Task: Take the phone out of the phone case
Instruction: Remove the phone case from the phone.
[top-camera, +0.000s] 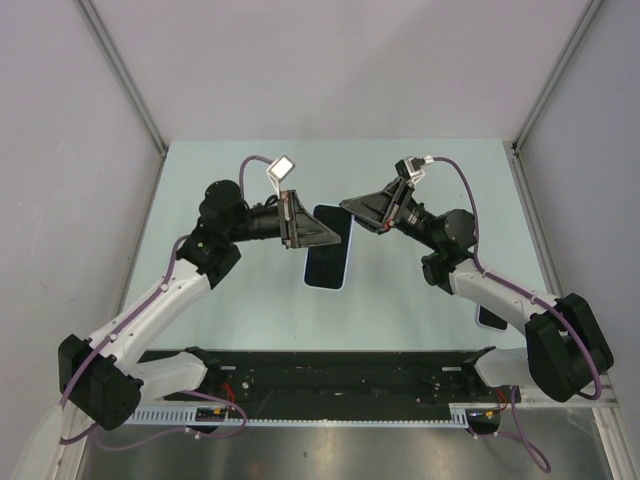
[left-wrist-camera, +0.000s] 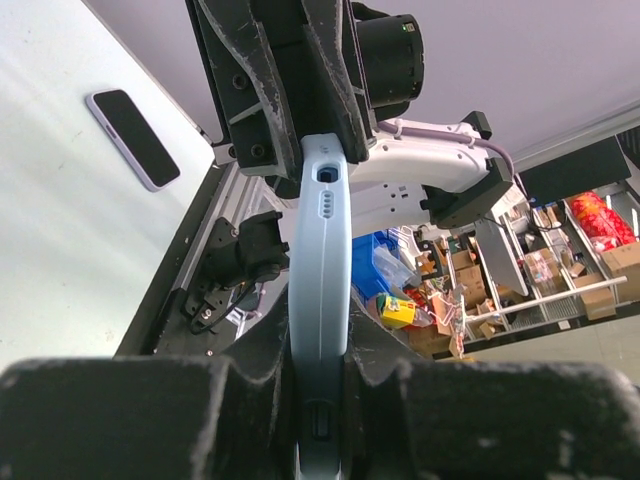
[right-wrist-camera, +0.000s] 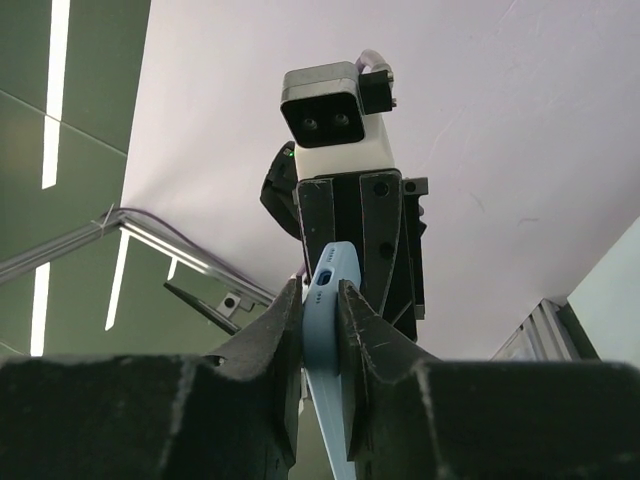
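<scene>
The phone, dark screen up, sits in a light blue phone case held above the table between both arms. My left gripper is shut on the case's left edge. In the left wrist view the case runs edge-on between the black fingers. My right gripper clamps the top end from the right. In the right wrist view its jaws press both faces of the case near the port end, with the left gripper just behind.
A second phone with a pale rim lies flat on the table near the right arm and shows as well in the left wrist view, phone. The black rail carrying the arm bases runs along the near edge. Walls enclose the table on three sides.
</scene>
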